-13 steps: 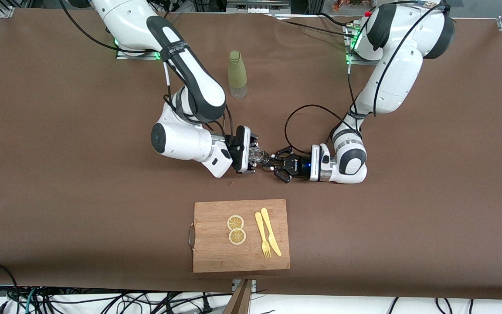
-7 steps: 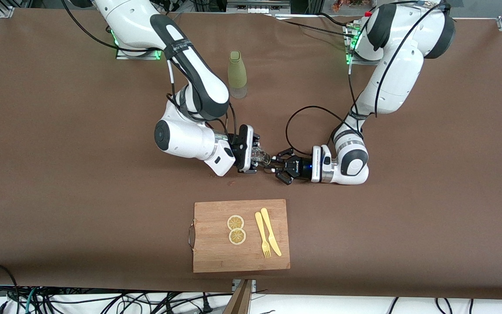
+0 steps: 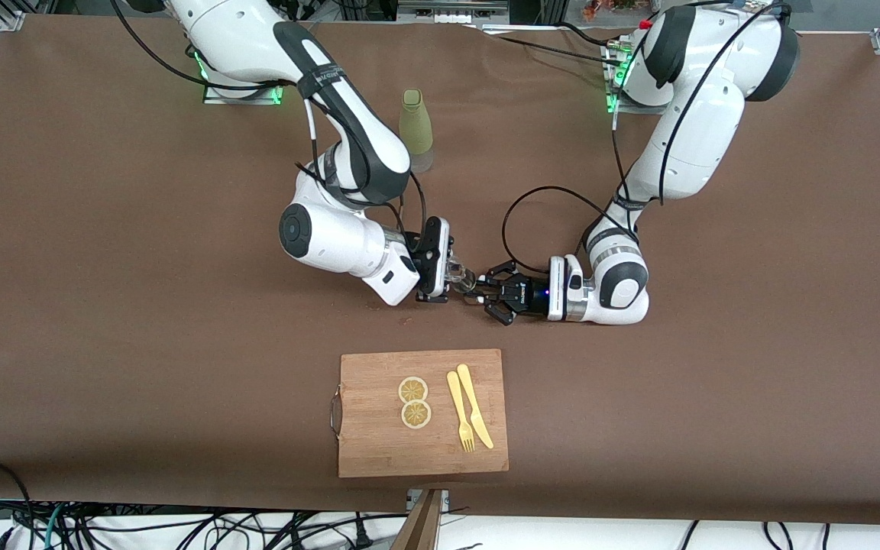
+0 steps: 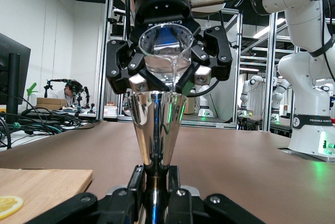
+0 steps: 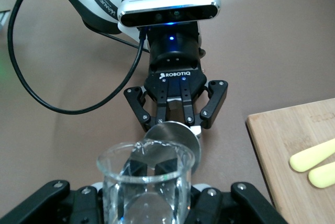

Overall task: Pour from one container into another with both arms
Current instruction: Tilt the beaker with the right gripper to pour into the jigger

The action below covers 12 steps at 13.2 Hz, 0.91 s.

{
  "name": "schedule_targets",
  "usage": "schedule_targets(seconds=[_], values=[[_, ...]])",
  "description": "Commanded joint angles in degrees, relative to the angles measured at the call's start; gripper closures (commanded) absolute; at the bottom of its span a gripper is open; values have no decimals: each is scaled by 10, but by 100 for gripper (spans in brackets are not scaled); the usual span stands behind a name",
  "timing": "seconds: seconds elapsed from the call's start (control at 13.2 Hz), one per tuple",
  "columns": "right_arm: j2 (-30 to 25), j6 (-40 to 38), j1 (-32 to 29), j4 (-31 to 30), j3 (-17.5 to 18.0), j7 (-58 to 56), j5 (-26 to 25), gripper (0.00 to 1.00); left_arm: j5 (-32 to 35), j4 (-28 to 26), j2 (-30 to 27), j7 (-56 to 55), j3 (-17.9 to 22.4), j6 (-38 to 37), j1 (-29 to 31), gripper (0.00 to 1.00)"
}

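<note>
Steel jigger (image 4: pixel 157 130) clamped upright in left gripper (image 3: pixel 475 293); right gripper (image 3: pixel 451 275) clamped on glass beaker (image 4: pixel 168 51), tipped over the jigger's mouth at mid-table. Pour looks underway: thin clear stream running in, liquid left in the beaker. Jigger fill hidden. Green bottle (image 3: pixel 415 122) stands unused near the bases; cutting board (image 3: pixel 379 451) nearer the camera.

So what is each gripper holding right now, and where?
The right gripper holds a clear glass beaker by its lower body; the left gripper holds a steel cone cup by its narrow base.
</note>
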Motion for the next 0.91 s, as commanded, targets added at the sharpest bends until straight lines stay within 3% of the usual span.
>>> schedule_targets(seconds=[0.0,0.83], values=[[-9,8,9,-3,-4,20,-15,99,15,-7,-13,20,-3,11,4,100],[-10,8,10,-3,-3,32,-6,99,15,-7,-15,20,-3,11,6,100]])
